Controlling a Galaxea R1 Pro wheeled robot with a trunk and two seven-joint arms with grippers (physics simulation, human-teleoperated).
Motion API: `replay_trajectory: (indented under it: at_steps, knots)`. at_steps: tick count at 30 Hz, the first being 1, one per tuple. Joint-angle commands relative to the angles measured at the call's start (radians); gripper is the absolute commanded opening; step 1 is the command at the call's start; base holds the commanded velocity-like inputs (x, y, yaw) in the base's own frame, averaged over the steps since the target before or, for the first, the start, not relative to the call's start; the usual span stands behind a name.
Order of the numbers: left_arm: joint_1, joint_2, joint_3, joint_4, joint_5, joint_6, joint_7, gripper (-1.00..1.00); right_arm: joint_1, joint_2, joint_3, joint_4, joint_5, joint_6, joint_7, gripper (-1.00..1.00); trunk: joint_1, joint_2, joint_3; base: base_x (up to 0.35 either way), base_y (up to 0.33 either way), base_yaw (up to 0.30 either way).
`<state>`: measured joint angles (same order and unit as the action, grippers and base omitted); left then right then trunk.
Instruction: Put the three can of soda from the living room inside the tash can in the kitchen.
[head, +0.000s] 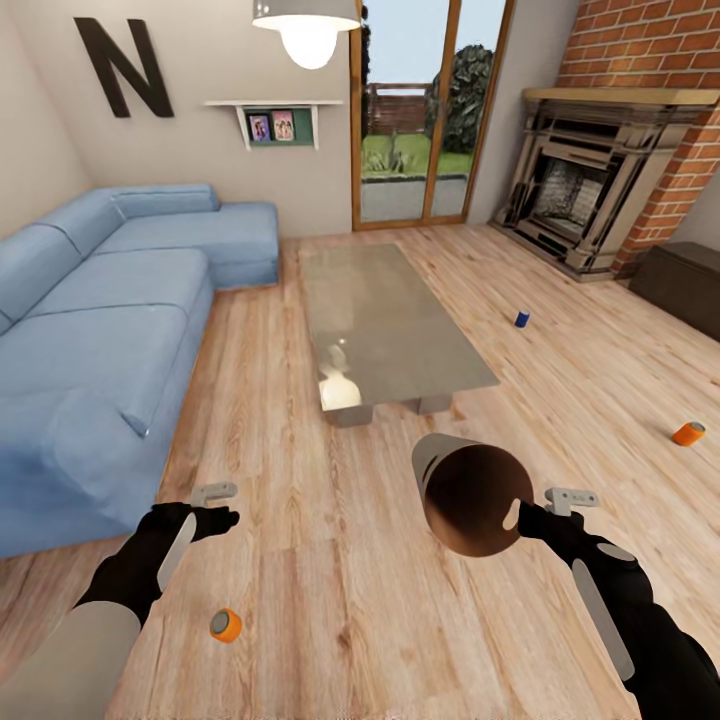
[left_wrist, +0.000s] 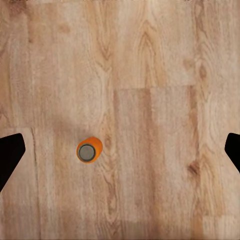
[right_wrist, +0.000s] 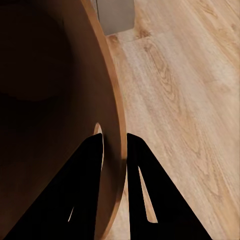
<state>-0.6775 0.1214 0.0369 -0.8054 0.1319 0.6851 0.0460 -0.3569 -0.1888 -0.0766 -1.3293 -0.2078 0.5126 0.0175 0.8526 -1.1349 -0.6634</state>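
An orange soda can (head: 226, 625) stands upright on the wood floor below my left gripper (head: 222, 520). In the left wrist view that can (left_wrist: 89, 150) lies between the wide-open fingers (left_wrist: 10, 155), nearer one of them, and the gripper (left_wrist: 120, 150) is well above it. My right gripper (head: 522, 516) is shut on the rim of the trash can (head: 470, 498), held tilted with its copper-brown inside facing me. The rim (right_wrist: 114, 125) sits pinched between the right gripper's (right_wrist: 115, 145) fingers. A dark blue can (head: 521, 319) and a second orange can (head: 688, 433) lie on the floor to the right.
A glass-topped low table (head: 385, 320) stands ahead in the middle. A blue sofa (head: 110, 320) fills the left side. The fireplace (head: 590, 185) and a dark cabinet (head: 685, 280) are at the far right. Glass doors (head: 425, 110) are at the back.
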Motion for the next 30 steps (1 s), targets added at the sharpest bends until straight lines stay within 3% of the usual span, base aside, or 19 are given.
replay_trajectory:
  at_steps: [1,13,20,30]
  knots:
    - [0.000,0.000,0.000,0.000,0.000,-0.002,0.000,1.00,-0.001,0.000,0.000,-0.001,-0.009,0.000,0.007,-1.00,0.000,0.000,-0.002,0.000,0.000,0.000]
    - [0.000,0.008,0.003,-0.001,0.000,-0.017,0.000,1.00,-0.001,0.000,0.022,0.001,-0.007,0.000,0.006,-1.00,0.000,0.000,-0.021,0.000,0.000,0.000]
    - [-0.001,0.010,0.003,-0.001,0.002,-0.023,0.039,1.00,-0.001,0.000,0.027,0.001,-0.008,0.000,-0.013,-1.00,0.000,0.000,-0.032,0.000,0.000,0.000]
    - [0.000,0.008,0.003,-0.001,0.001,-0.034,0.046,1.00,-0.001,0.000,0.042,0.002,-0.009,0.000,-0.019,-1.00,0.000,0.000,-0.048,0.000,0.049,0.000]
